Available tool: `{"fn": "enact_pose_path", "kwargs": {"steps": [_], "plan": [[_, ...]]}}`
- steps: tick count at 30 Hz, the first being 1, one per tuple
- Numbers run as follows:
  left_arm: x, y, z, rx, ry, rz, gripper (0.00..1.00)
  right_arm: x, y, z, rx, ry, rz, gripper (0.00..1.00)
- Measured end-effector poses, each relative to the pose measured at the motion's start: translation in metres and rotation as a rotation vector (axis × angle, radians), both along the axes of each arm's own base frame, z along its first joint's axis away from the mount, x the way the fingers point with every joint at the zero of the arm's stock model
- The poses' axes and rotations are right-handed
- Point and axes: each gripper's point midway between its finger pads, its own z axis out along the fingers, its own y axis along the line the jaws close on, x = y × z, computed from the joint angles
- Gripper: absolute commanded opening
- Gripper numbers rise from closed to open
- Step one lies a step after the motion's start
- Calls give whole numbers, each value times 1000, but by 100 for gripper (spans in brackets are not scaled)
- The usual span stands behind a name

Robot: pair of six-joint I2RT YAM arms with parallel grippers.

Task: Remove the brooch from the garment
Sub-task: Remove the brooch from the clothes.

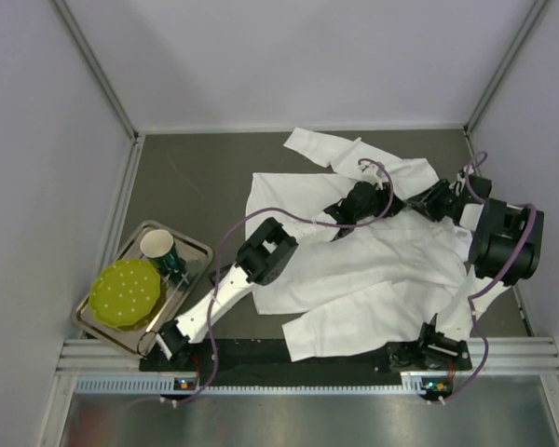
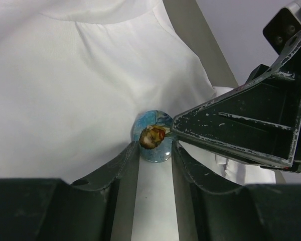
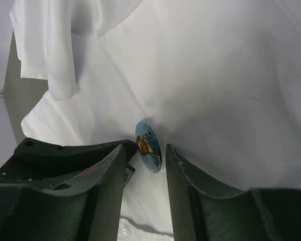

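The garment (image 1: 373, 265) is a large white shirt spread over the dark table. The brooch (image 2: 153, 136), a round blue disc with a brown middle, is pinned to the garment's cloth (image 2: 65, 90). My left gripper (image 2: 154, 146) has both tips pressed against the brooch's rim. In the top view the left gripper (image 1: 359, 200) and right gripper (image 1: 429, 200) meet over the shirt's upper part, hiding the brooch. In the right wrist view the brooch (image 3: 148, 145) stands edge-on between my right gripper's (image 3: 148, 153) open jaws, with gaps on both sides.
A metal tray (image 1: 200, 250) at the near left holds a white cup (image 1: 158, 246) and a yellow-green round lid (image 1: 126, 291). White walls and a metal frame enclose the table. One right-gripper finger (image 2: 241, 130) reaches in beside the brooch.
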Motion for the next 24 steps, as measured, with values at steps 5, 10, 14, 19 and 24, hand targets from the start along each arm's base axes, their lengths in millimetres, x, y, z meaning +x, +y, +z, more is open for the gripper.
{"fn": "enact_pose_path", "kwargs": {"steps": [5,10,14,19,24], "plan": [[-1,0,-1,2,1,-4,40,0,9,3,49,-3,18,30],[-3,-1,0,8,-4,-27,49,3,12,11,75,-26,14,28],[-8,-3,3,29,-20,-65,54,1,13,19,81,-37,9,27],[-13,-1,6,92,-48,-112,60,1,18,21,92,-35,20,27],[-14,5,5,174,-85,-129,60,3,24,25,102,-42,37,27]]}}
